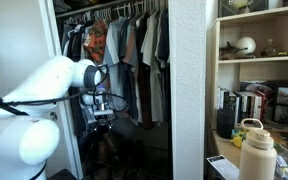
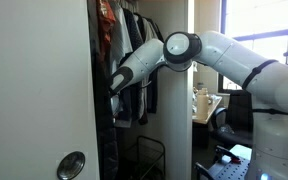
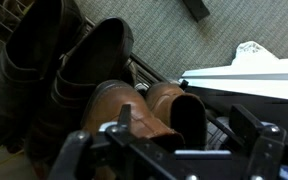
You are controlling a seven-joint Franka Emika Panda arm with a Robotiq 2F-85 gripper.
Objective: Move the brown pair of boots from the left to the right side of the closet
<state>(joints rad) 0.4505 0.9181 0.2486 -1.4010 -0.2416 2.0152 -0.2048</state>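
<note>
The brown pair of boots [image 3: 134,105] stands on a wire shoe rack [image 3: 216,122] at the closet floor, seen from above in the wrist view. The right boot's dark opening [image 3: 189,115] faces up. My gripper [image 3: 184,128] is open just above the pair, one finger over the left boot and the other past the right boot's opening. It holds nothing. In an exterior view the gripper [image 1: 101,117] hangs low inside the closet under the hanging clothes. In the other exterior view the arm [image 2: 149,62] reaches into the closet and the gripper is hidden behind the door frame.
Dark boots [image 3: 44,70] stand on the rack left of the brown pair. A white strip [image 3: 249,75] lies to the right. Hanging clothes [image 1: 134,50] fill the closet. A shelf unit [image 1: 259,70] and a bottle [image 1: 256,150] stand outside it.
</note>
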